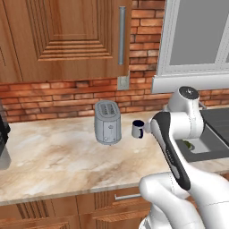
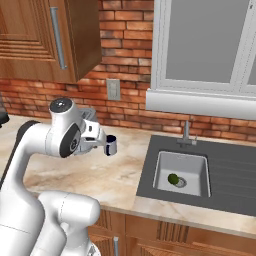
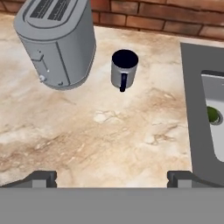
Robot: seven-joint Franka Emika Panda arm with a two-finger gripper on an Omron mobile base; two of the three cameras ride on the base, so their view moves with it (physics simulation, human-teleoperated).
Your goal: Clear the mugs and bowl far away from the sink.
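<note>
The mug (image 3: 124, 68) has pale grey sides, a dark navy inside and a dark handle; no writing is readable on it. It stands upright on the marble counter (image 3: 109, 131) between the silver toaster (image 3: 57, 41) and the sink (image 3: 203, 109). The gripper (image 3: 112, 177) hovers above the counter with its fingers spread wide, holding nothing.

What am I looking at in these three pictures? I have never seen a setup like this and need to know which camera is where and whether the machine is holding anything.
This is a rendered kitchen with a white robot arm on a drivable base. Two pictures come from cameras on the base, behind the arm to its left and right. The third comes from a camera on the hand, looking down along the gripper, whose two dark fingertips stand wide apart at the bottom. It is open and holds nothing.

On the marble counter stand a silver toaster and, beside it, a navy-rimmed mug, upright with its handle toward the camera. To the right is the dark grey sink with a faucet; something small and green lies in its basin.
</note>
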